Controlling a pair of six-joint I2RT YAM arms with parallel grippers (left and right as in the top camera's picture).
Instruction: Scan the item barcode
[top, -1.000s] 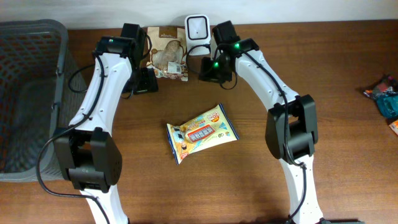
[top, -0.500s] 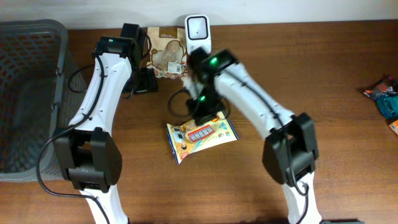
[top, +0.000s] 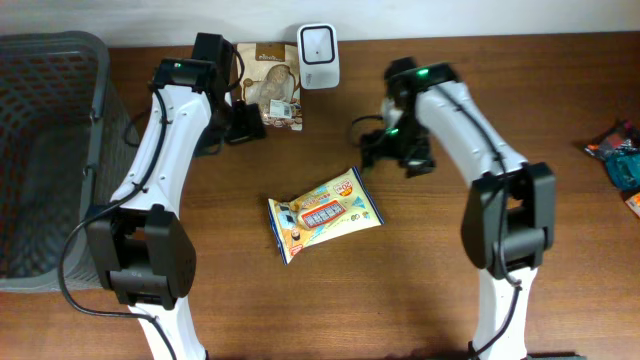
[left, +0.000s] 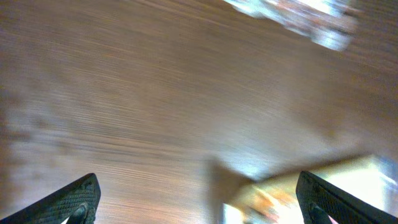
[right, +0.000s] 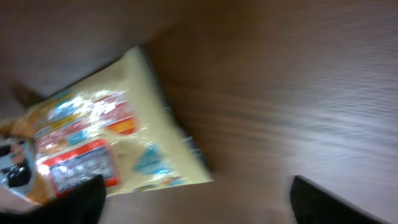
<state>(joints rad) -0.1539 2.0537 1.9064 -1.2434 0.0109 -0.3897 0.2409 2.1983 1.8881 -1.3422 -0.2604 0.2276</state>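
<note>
dark brown wooden table (top: 560, 250), grey mesh basket (top: 50, 150) at its left edge. the yellow printed flat snack packet (top: 325, 213) lies free mid-table, long axis slanting lower-left to upper-right, printed face apparently up. left gripper (left: 199, 204) and right gripper (right: 199, 202) both gape, empty.

scanner (top: 318, 43) behind packet (top: 324, 212), basket (top: 50, 40) far left

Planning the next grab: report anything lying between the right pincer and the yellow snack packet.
Nothing visible does. Seen from overhead, the open right pincer sits just off the upper right corner of the yellow snack packet, only bare table between.
</note>
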